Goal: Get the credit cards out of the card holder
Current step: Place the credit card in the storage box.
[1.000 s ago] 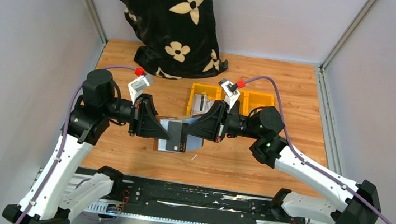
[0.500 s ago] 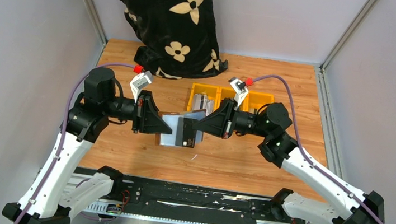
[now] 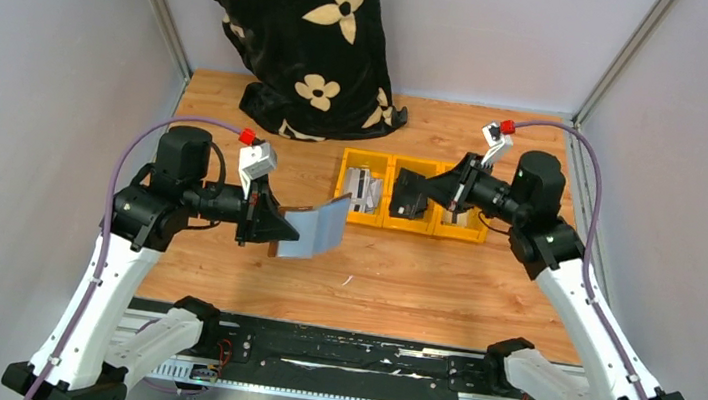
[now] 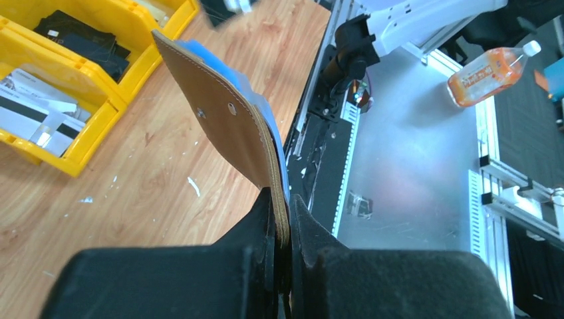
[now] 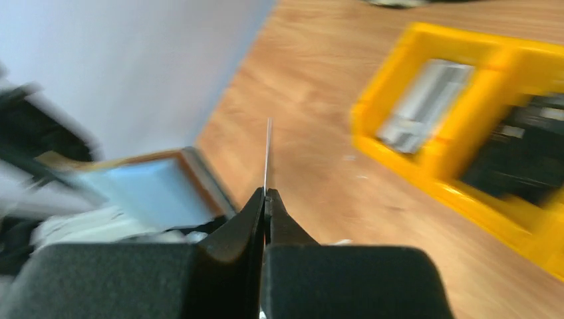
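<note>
Grey walls [image 3: 42, 74] close in a wooden bench [image 3: 422, 278]. At its far edge, upper left of the overhead view, a black cloth with cream flowers [image 3: 289, 32] is heaped in the corner. Three yellow bins [image 3: 368, 222] sit in a row just right of centre. In the left wrist view, the bin at the left edge of the frame holds pale grey and white flat pieces [image 4: 36, 109], and the one above it holds black things [image 4: 80, 40].

The left fingers [image 4: 265, 216] are pinched tight on the card holder [image 3: 315, 224], gripping it by one end. It is up off the bench, left of centre in the overhead view, near the bins without touching them. It hangs open and curves away from the fingers. The wrist view shows brown stitched leather with a small snap on the outside, and from above a pale blue-grey inner face shows.

The right fingers [image 5: 258, 206] are closed on a credit card [image 5: 268, 156]. It stands straight up from the fingertips and shows edge-on as a thin pale line in the blurred right wrist view. From above, these fingers hang over the middle bin, well apart from the card holder, and I cannot make out the card itself from there.

Past the bench's near edge, upper right of the left wrist view, an orange drink bottle [image 4: 492, 70] stands on a metal surface [image 4: 412, 166].
</note>
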Motion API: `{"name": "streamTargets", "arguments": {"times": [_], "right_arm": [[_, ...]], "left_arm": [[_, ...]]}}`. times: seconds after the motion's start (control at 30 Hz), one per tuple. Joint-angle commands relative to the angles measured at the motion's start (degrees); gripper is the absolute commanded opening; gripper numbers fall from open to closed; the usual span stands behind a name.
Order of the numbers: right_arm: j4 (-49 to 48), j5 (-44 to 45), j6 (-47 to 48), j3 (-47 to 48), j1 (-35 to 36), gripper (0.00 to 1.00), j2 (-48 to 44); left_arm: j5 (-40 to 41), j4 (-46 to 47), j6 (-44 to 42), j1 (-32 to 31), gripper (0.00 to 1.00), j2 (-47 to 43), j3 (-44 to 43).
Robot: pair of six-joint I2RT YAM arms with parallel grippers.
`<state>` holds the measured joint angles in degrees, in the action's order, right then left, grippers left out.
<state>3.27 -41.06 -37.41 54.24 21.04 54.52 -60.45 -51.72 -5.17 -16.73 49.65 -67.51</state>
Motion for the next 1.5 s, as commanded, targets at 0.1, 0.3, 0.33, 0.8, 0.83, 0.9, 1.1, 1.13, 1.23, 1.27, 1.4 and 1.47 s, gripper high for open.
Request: {"name": "streamTargets", "arguments": {"times": [0.1, 0.3, 0.33, 0.8, 0.83, 0.9, 1.1, 1.13, 1.23, 1.27, 1.4, 1.47], "right_arm": [[20.6, 24.4, 19.3, 6.3, -3.5, 0.00, 13.3], [18.0, 25.0, 21.4, 11.4, -3.6, 0.00, 25.9], [17.4, 24.8, 21.5, 12.8, -3.6, 0.00, 28.3], [11.4, 17.5, 19.4, 21.6, -3.6, 0.00, 48.0], [11.4, 17.8, 19.4, 21.9, -3.6, 0.00, 48.5], [11.6, 18.7, 19.6, 22.3, -3.5, 0.05, 48.8], [13.0, 21.5, 19.4, 22.7, -3.2, 0.39, 43.5], [12.6, 21.3, 19.2, 22.5, -3.1, 0.42, 41.6], [9.6, 16.2, 18.0, 21.5, -2.3, 0.50, 35.3], [7.4, 12.9, 17.3, 20.8, -1.9, 0.52, 33.3], [-9.4, -4.1, 11.3, 15.1, 2.0, 0.69, 25.5], [-13.7, -7.9, 13.8, 12.9, 8.6, 0.71, 21.5]], "left_arm": [[1.8, -7.0, -11.4, -0.1, 0.00, -1.6, -1.4], [1.7, -7.1, -13.1, -0.1, 0.00, -2.9, -0.6], [1.4, -7.1, -13.3, -0.1, 0.00, -3.0, -0.4], [2.4, -7.9, -16.1, -0.1, 0.00, -5.6, 1.9], [2.5, -8.1, -16.4, -0.1, 0.00, -5.7, 1.8], [2.9, -8.5, -17.0, -0.1, 0.00, -5.7, 1.7], [3.1, -9.5, -18.8, -0.1, 0.00, -5.4, 1.4], [3.1, -9.7, -19.2, -0.1, 0.00, -5.3, 1.3], [3.3, -10.9, -21.2, -0.1, 0.00, -4.8, 1.0], [3.5, -11.5, -22.0, -0.1, 0.00, -4.6, 0.9], [5.4, -14.0, -27.0, -0.2, 0.00, -4.1, 0.8], [7.3, -15.8, -30.6, -0.4, 0.00, -3.8, 1.2]]}}
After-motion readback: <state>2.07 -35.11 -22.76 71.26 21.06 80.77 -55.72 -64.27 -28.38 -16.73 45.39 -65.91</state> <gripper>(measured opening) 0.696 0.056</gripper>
